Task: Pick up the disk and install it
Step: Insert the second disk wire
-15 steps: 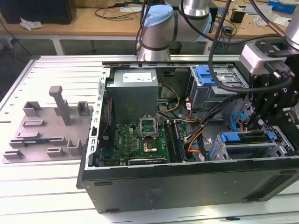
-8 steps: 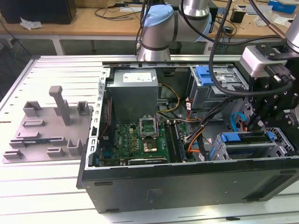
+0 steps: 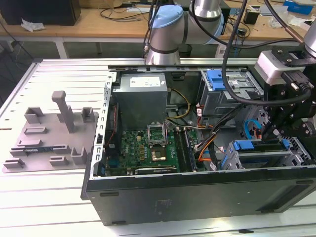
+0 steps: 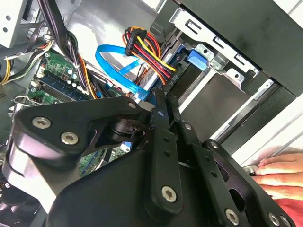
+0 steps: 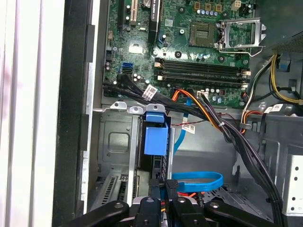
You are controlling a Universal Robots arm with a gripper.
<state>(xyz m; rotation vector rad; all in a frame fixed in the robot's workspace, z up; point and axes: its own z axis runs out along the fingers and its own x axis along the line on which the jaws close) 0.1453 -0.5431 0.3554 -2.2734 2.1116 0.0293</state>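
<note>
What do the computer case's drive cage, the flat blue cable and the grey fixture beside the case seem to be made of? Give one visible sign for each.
Drive cage: probably bare sheet metal; dull silver, with stamped ribs and folded tabs.
Flat blue cable: likely flexible plastic sheathing; smooth, glossy, bent in a loop.
Grey fixture: possibly moulded or printed plastic; uniform matte grey with blocky posts, though the look leaves this open.

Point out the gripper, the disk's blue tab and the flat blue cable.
gripper (image 5: 165, 189): first wrist view, between its fingertips.
disk's blue tab (image 5: 155, 139): first wrist view, tab face.
flat blue cable (image 5: 199, 181): first wrist view, loop's middle.
</note>
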